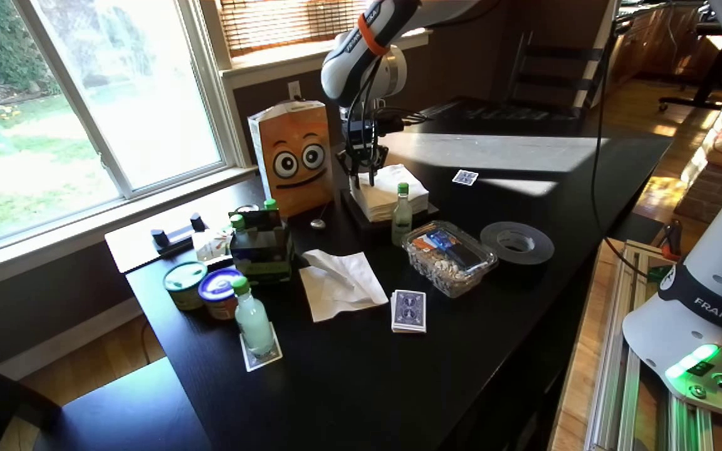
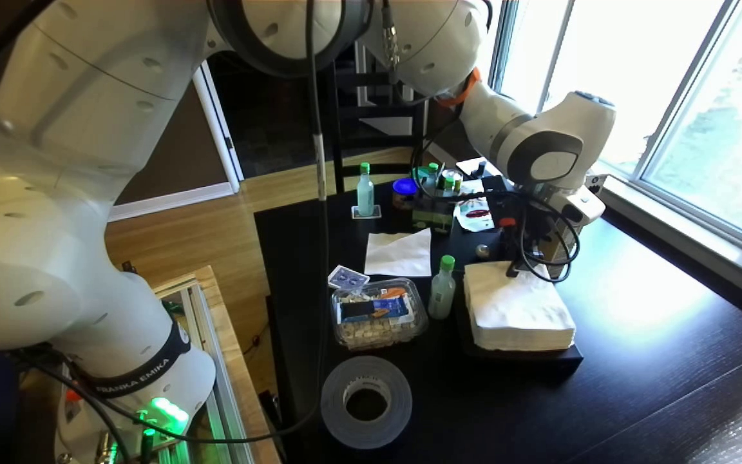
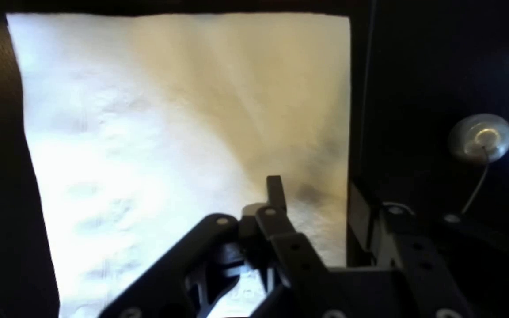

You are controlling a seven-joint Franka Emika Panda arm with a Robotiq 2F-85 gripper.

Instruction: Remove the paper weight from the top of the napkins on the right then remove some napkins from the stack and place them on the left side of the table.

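Observation:
The white napkins (image 1: 392, 194) lie in a neat stack on a dark base on the black table (image 1: 336, 394); they also show in an exterior view (image 2: 519, 306) and the wrist view (image 3: 148, 132). My gripper (image 3: 318, 203) is open at the stack's window-side edge. One finger is over the stack top, the other beyond the edge. I cannot tell if either touches. A small silvery knob on a thin wire (image 3: 482, 138), seemingly the paper weight, is off the stack, beside it; it shows in both exterior views (image 1: 317, 223) (image 2: 482, 251).
A box with a face (image 1: 298, 163) stands close behind the gripper. A green-capped bottle (image 1: 402, 219) stands against the stack's near side. A clear tray (image 1: 449, 260), tape roll (image 1: 539, 241), card deck (image 1: 409, 310), loose folded white sheet (image 1: 342, 285) and bottle pack (image 1: 261, 250) lie around.

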